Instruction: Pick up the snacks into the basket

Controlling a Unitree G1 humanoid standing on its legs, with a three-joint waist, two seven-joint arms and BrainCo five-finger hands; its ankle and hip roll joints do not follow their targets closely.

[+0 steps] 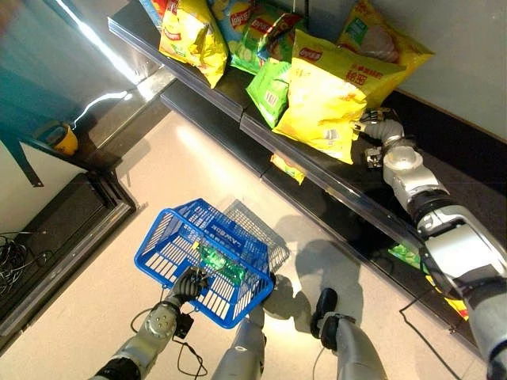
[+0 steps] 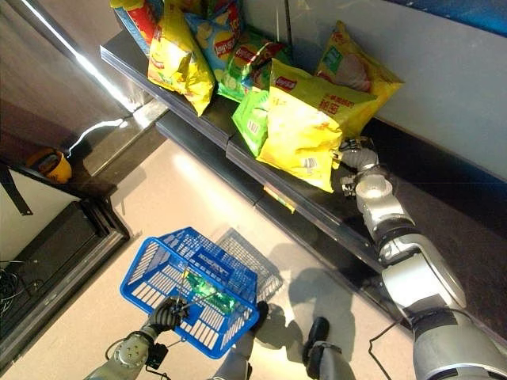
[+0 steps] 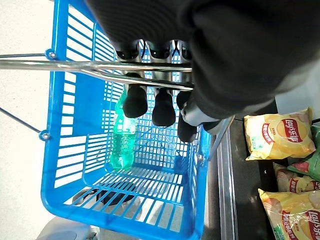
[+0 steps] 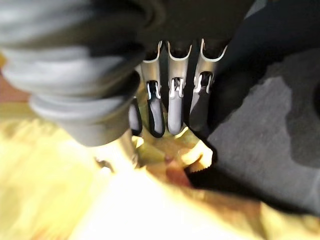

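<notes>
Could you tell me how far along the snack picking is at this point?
Barely started: the blue basket, hanging from the left hand, holds a green bottle. The right hand is at the large yellow chip bag on the shelf. Other bags remain shelved.

Basket (image 1: 170,252): blue slatted plastic, metal wire handles. Chip bags (image 1: 333,95): glossy crinkled foil, probably. Shelf (image 1: 372,190): dark matt, bright metal edge.

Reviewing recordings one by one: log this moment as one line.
left hand: shut on basket handle | right hand: on yellow chip bag, grip unclear | blue basket: green bottle
</notes>
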